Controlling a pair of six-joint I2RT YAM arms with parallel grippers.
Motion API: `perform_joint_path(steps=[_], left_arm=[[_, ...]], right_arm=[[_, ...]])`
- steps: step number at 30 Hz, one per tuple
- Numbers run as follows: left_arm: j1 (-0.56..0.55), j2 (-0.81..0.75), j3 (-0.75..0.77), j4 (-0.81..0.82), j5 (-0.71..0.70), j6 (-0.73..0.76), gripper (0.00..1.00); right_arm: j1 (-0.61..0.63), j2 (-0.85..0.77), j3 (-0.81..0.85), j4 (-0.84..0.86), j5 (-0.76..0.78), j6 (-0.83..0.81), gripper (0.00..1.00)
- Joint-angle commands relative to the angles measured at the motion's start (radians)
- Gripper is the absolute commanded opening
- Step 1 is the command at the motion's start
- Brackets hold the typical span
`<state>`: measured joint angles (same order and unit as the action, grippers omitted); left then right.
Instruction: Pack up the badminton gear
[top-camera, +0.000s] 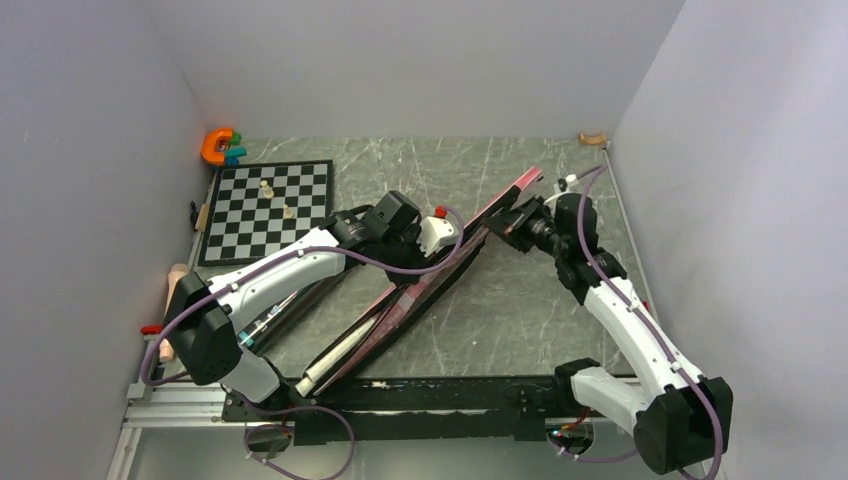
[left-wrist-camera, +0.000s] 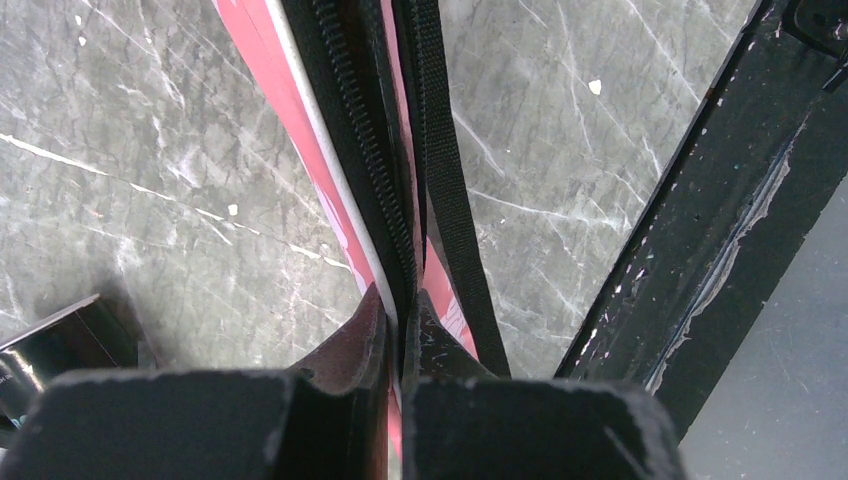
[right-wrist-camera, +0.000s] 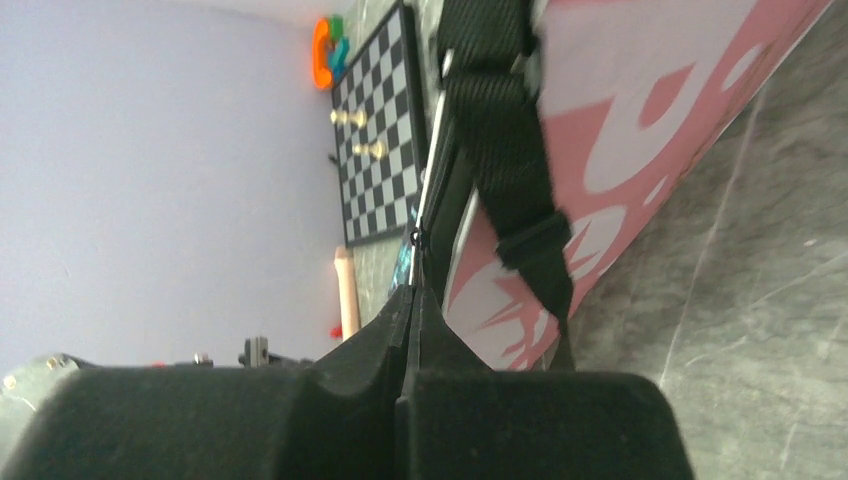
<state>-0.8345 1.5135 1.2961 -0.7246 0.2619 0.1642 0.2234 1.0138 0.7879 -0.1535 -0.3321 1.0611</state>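
Note:
The pink "SPORT" bag (top-camera: 508, 194) stands on its edge, running diagonally from the near rail to the back right. My left gripper (top-camera: 458, 240) is shut on its black zipper edge near the middle; in the left wrist view (left-wrist-camera: 403, 300) the jaws pinch the zipper strip of the bag (left-wrist-camera: 300, 130). My right gripper (top-camera: 502, 222) is shut on the bag's zipper pull, beside a black strap (right-wrist-camera: 500, 130); it also shows in the right wrist view (right-wrist-camera: 413, 290) with the bag (right-wrist-camera: 650, 110). A white racket handle (top-camera: 325, 368) shows at the bag's narrow near end. Shuttlecocks are hidden.
A chessboard (top-camera: 268, 210) with two pieces lies at the back left, with the orange U-shaped toy (top-camera: 218, 146) behind it. A wooden cylinder (top-camera: 172, 300) lies by the left wall. A dark long object (top-camera: 275, 318) lies under my left arm. The black rail (top-camera: 450, 392) runs along the near edge.

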Motion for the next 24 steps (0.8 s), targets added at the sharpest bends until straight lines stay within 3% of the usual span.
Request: perform_joint_path(steps=[1,14,24], left_arm=[[0.000,-0.036,0.048,0.076,0.022,0.012,0.00],[0.000,-0.032,0.054,0.079,0.006,0.012,0.00],[0.001,-0.037,0.057,0.083,-0.009,0.008,0.00]], right_arm=[[0.126,-0.028,-0.023,0.046,0.010,0.033,0.00],[0.470,0.027,-0.077,0.101,0.098,0.096,0.00],[0.584,0.123,-0.062,0.183,0.112,0.126,0.00]])
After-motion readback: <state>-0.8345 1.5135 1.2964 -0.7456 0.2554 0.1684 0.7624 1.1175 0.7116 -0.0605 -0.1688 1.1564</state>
